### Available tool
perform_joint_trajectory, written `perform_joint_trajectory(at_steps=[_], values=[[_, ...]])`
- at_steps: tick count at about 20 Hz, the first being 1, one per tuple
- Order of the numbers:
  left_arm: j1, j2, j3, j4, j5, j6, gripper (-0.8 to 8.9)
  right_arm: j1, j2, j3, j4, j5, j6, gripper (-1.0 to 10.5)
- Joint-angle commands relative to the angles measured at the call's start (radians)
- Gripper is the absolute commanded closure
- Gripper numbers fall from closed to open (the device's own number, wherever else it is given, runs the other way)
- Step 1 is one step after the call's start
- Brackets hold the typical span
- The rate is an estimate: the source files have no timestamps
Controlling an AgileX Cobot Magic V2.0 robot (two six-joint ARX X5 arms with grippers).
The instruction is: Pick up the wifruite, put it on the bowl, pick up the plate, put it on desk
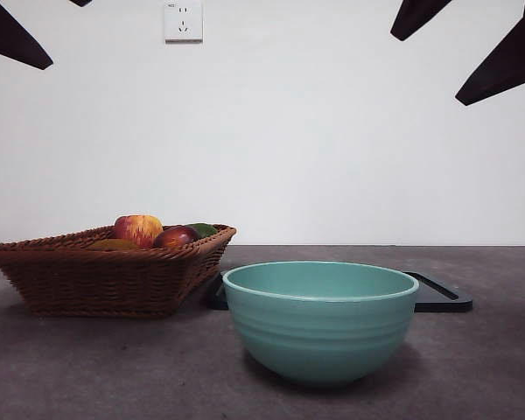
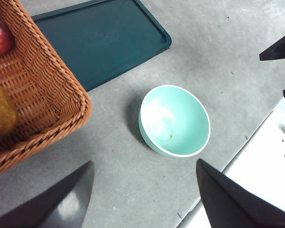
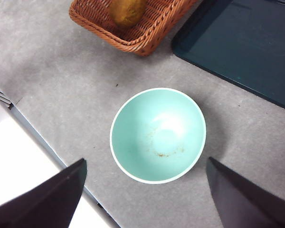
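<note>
The wifruite (image 1: 112, 245), a dull orange-brown oval, lies in the wicker basket (image 1: 96, 280) at the left; it also shows as wifruite (image 2: 0, 111) and wifruite (image 3: 127, 10). The teal bowl (image 1: 320, 324) stands empty in the middle of the desk (image 1: 114, 376). Behind the bowl lies the plate (image 1: 442, 297), a dark green flat rectangular tray, bare plate (image 2: 99, 42). My left gripper (image 2: 144, 164) hangs open high above the desk beside the bowl (image 2: 175, 121). My right gripper (image 3: 146, 160) hangs open high to the right of the bowl (image 3: 156, 135). Both hold nothing.
The basket also holds a red-and-yellow apple (image 1: 138, 229), a dark red fruit (image 1: 175, 236) and something green. One basket corner rests over the plate's left end. A white surface borders the desk's near edge (image 3: 19, 156).
</note>
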Motion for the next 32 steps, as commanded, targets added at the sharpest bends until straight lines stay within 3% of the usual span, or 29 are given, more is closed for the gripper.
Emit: perform_joint_trajectory(at_steps=[1,2,5,25,28,32], values=[[-0.004,0.006,0.011,0.010,0.005,0.019,4.80,0.009,0.006,0.016,0.003,-0.002,0.000,5.5],[-0.004,0.006,0.011,0.009,0.005,0.019,5.14,0.009,0.006,0.016,0.003,-0.002,0.000,5.7],[-0.005,0.006,0.011,0.010,0.005,0.020,7.91,0.009,0.006,0.016,0.003,-0.001,-0.002,9.5],[0.002,-0.011,0.011,0.018,0.000,0.040,8.06,0.009,0.006,0.016,0.011,0.000,-0.002,9.4],[0.082,-0.087,0.010,0.101,-0.074,0.089,8.06,0.009,0.006,0.016,0.011,0.000,-0.002,9.4],[0.282,-0.232,0.004,0.304,-0.125,0.148,8.06,0.009,0.006,0.016,0.011,0.000,-0.002,9.4]])
